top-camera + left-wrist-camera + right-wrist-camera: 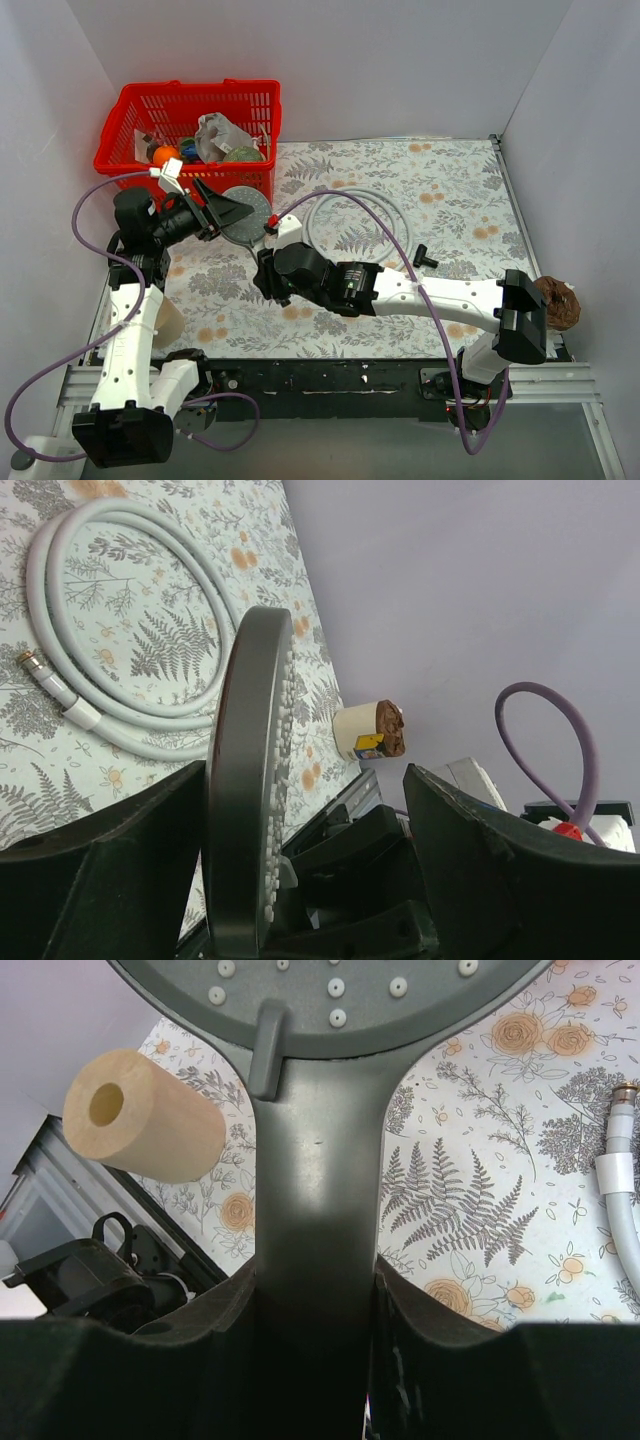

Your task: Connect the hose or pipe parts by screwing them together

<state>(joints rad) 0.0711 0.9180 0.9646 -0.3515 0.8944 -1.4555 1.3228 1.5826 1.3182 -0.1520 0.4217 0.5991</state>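
Note:
The grey shower head [250,216] is held up above the table's left side. Its handle [318,1220] runs down between the fingers of my right gripper [315,1300], which is shut on it; the right gripper [268,262] sits just below the round face. My left gripper [226,212] is open around the head's disc [248,780], which stands edge-on beside the left finger [120,860], with a wide gap to the other finger. The whitish hose [362,212] lies coiled on the table behind. Its metal end nut [30,663] rests free on the cloth and shows at the edge of the right wrist view [622,1110].
A red basket [190,110] of small items stands at the back left. A pale wooden cylinder [140,1115] lies by the left arm's base. A brown-topped cup [556,303] sits at the right edge, and a small black part [427,257] right of the hose.

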